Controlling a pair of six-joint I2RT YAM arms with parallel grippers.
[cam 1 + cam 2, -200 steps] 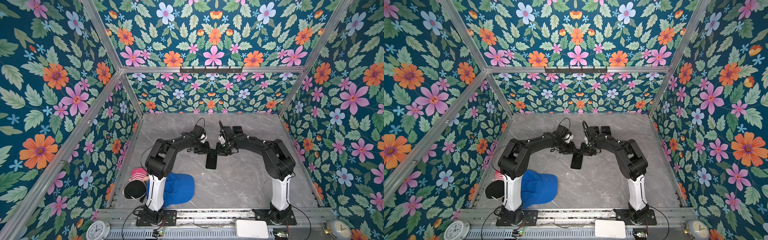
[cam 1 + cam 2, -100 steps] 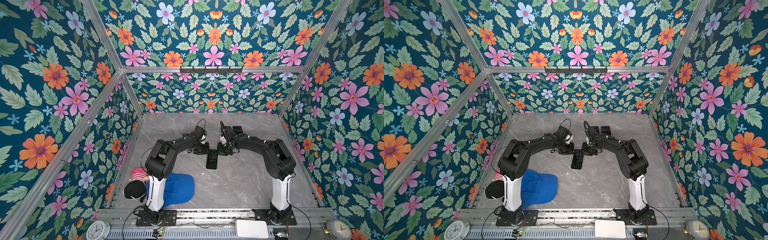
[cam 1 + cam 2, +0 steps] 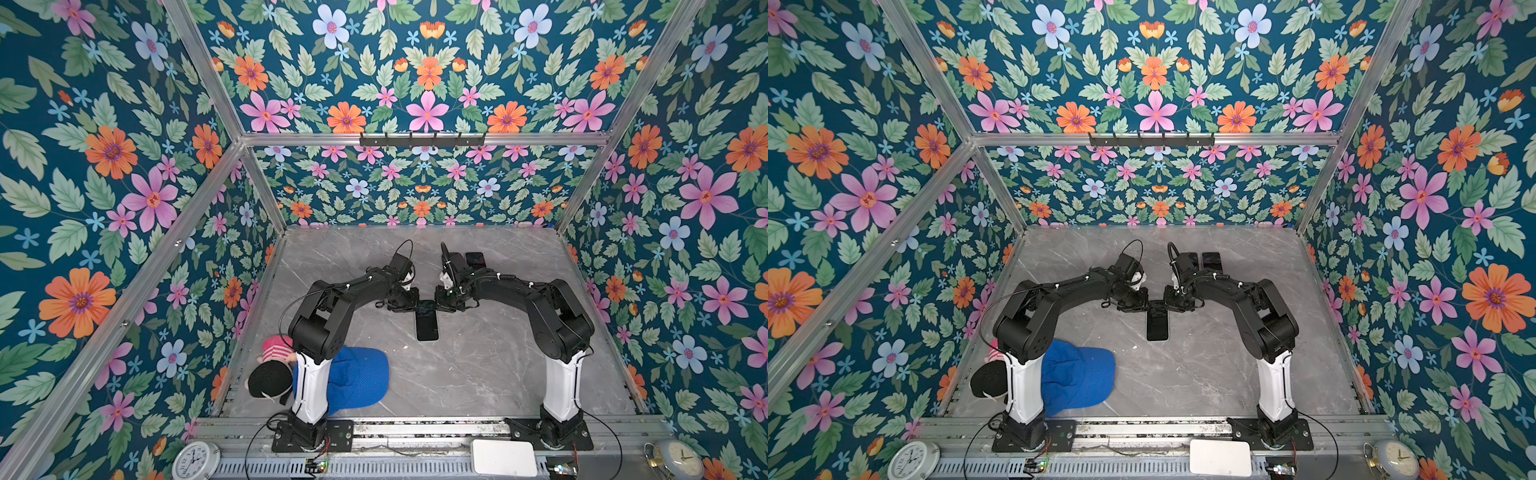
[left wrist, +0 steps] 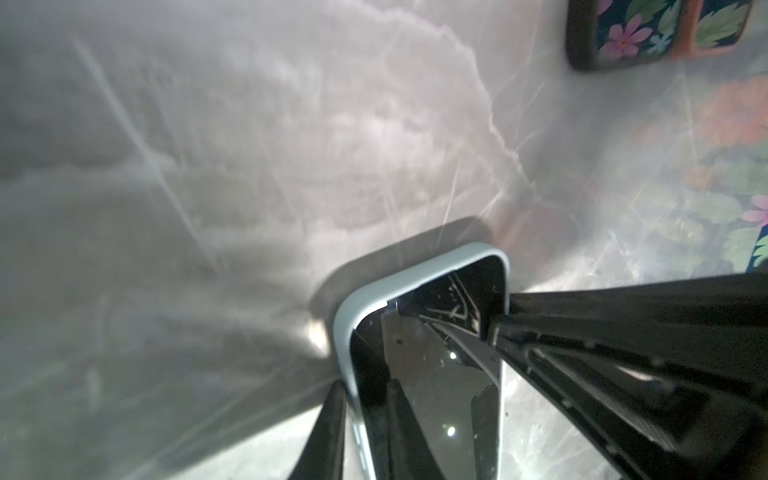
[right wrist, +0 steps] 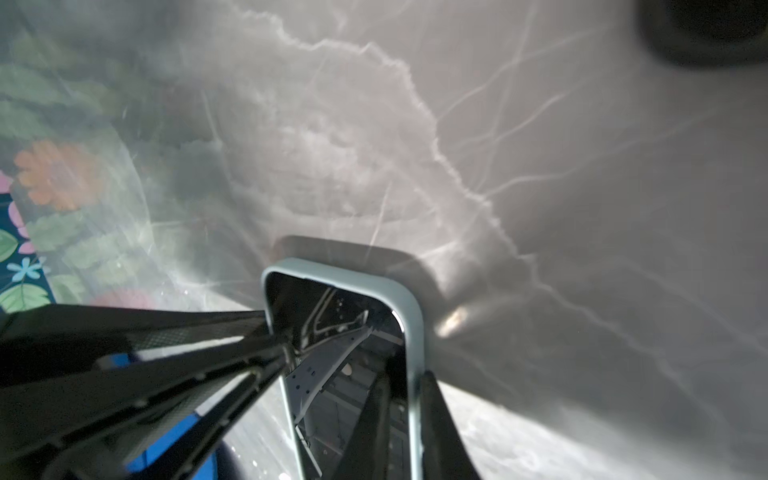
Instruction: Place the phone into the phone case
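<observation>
Black phone (image 3: pixel 427 324), screen up, lying flat, seated inside pale blue case (image 4: pixel 343 340)

Phone (image 4: pixel 436 395) glossy black glass; case (image 4: pixel 415 274) matt smooth plastic; table (image 3: pixel 478 374) polished marble-look; cap (image 3: pixel 357 382) cloth.

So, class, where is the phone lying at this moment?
In both top views the phone lies flat in the middle of the table, its far end between the left gripper and right gripper; the blue cap sits front left.
</observation>
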